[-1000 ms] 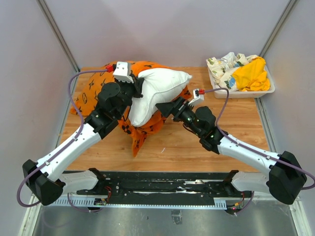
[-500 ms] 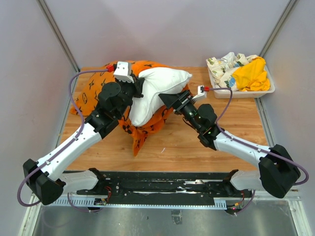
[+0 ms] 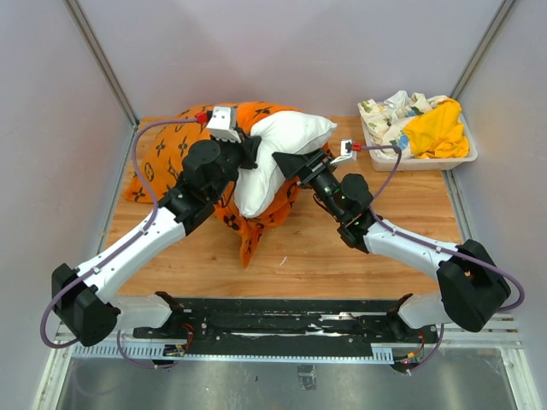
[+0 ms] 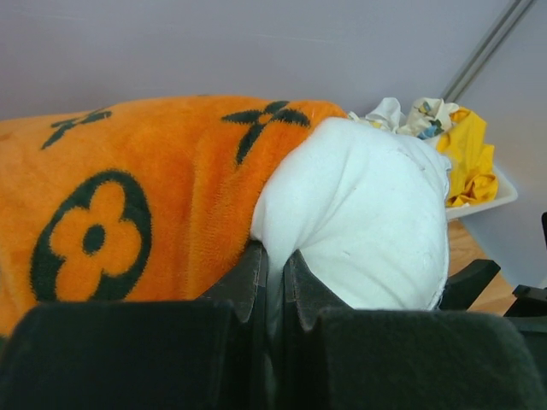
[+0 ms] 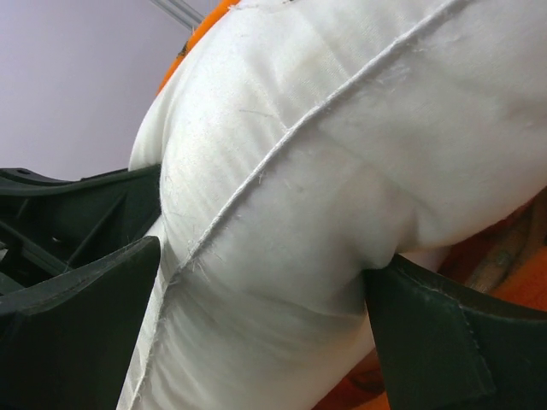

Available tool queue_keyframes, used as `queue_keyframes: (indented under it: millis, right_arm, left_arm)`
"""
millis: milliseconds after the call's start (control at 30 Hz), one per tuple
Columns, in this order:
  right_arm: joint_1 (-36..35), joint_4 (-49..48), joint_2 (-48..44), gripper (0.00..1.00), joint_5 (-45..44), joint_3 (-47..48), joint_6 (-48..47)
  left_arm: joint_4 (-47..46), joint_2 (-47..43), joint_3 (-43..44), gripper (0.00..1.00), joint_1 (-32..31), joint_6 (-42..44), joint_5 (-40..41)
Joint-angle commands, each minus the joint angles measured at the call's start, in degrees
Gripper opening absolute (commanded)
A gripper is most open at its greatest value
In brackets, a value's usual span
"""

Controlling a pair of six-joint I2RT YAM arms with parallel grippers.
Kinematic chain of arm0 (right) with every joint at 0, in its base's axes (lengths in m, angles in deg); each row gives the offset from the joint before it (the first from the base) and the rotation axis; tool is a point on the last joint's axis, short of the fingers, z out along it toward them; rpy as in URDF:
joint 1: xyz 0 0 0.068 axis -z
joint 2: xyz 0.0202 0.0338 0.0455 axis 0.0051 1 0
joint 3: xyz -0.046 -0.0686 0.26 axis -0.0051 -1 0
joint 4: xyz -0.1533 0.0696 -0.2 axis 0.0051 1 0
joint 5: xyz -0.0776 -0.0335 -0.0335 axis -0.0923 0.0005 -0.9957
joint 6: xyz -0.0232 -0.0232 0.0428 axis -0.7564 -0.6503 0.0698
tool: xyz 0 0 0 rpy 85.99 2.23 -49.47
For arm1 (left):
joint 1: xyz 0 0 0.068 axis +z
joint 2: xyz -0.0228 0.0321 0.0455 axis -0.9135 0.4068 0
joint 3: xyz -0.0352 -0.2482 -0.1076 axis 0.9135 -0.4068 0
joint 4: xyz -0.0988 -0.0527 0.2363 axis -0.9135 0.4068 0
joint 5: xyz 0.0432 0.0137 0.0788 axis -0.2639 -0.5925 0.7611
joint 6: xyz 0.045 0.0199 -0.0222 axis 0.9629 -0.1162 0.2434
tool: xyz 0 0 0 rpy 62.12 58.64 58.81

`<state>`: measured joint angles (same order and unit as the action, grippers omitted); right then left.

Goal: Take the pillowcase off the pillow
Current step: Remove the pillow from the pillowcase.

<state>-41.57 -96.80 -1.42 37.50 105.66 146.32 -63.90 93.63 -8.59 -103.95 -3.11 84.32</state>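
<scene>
The pillow (image 3: pixel 291 137) was held up above the far middle of the table (image 3: pixel 316 248), its right half bare and white, its left half inside the orange pillowcase (image 3: pixel 167 158), which bunched up behind and spilled down toward the near side. The job looked about halfway: the pillow was being drawn out of the open mouth of the case.

The left claw (image 4: pixel 275 265) was closed tight, jaws almost together, right on the line where orange cloth met white. It pinched a thin fold there, but whether that fold belonged to the pillowcase or the pillow could not be told. The right claw (image 5: pixel 261 290) stood wide open with one jaw on each side of the bare end of the pillow, the white bulge and its seam filling the gap between them, not yet squeezed.

The next move likely called for the right claw to close firmly on that plump end and pull it to the right, away from the case, while the left let go and gripped again. The soft filling could slip from a shallow bite, so a deep grip seemed wise. A tray (image 3: pixel 468 156) of other cloths sat well apart at the far right
</scene>
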Motion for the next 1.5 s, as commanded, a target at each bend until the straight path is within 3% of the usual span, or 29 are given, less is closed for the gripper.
queue_keyframes:
  millis: [0, 233, 433, 633, 767, 933, 967, 1000, 1033, 1100, 1133, 1267, 1367, 1467]
  right_arm:
    - [0.4, -10.9, -1.9, 0.98, -0.2, 4.3, -0.7]
    - [0.4, -8.8, -3.3, 0.98, -4.9, 3.4, -0.8]
    - [0.3, -8.5, -2.1, 0.99, -5.0, 4.4, 0.6]
    - [0.4, -8.6, -1.0, 1.0, -4.3, 4.9, 1.2]
    - [0.4, -9.0, -1.0, 0.82, -3.1, 4.6, -0.6]
    - [1.1, -4.9, -2.8, 0.2, -3.5, 4.3, -3.1]
    - [1.7, -3.2, -3.6, 0.09, -3.1, 4.4, -3.4]
    - [2.8, -1.3, -4.6, 0.02, -2.6, 4.2, -3.5]
    - [4.3, 0.6, -5.8, 0.01, -2.2, 3.7, -3.0]
    - [7.6, 3.8, -8.6, 0.01, -1.8, 1.0, -2.0]
    - [9.4, 5.3, -10.3, 0.01, -1.8, -0.5, -1.3]
    - [14.3, 12.3, -16.4, 0.01, -1.3, -4.9, -2.9]
    - [16.0, 22.3, -20.0, 0.01, -1.6, -4.3, -6.5]
    - [19.0, 27.8, -21.3, 0.01, 3.7, -3.5, -7.2]
  left_arm:
    - [-1.8, 2.6, -3.2, 0.0, -0.7, -3.6, -4.6]
    - [-7.7, 1.4, -11.3, 0.0, -3.1, -4.6, -6.3]
    - [-8.0, 4.7, -12.5, 0.0, -8.0, -3.8, -3.5]
    - [-8.0, 7.5, -12.4, 0.0, -8.9, -5.6, -3.4]
    - [-8.4, 7.4, -12.6, 0.0, -8.9, -5.9, -3.5]
    - [-7.5, 5.2, -13.1, 0.01, -8.9, -4.9, -2.5]
    - [-6.5, 4.2, -12.8, 0.11, -8.9, -4.5, -2.5]
    - [-5.2, 3.3, -12.4, 0.29, -8.9, -3.8, -3.1]
    - [-3.9, 2.1, -12.1, 0.55, -8.9, -2.5, -4.5]
    - [1.3, -0.6, -10.1, 0.93, -8.9, -0.1, -7.1]
    - [3.2, -2.1, -9.4, 0.99, -8.9, 1.0, -8.6]
    - [3.5, -11.2, -9.4, 0.99, -8.8, 3.1, -14.9]
    - [3.5, -16.3, -8.9, 0.99, -8.7, 3.0, -11.4]
    - [5.5, -17.5, -7.6, 0.99, -6.1, 3.9, -5.1]
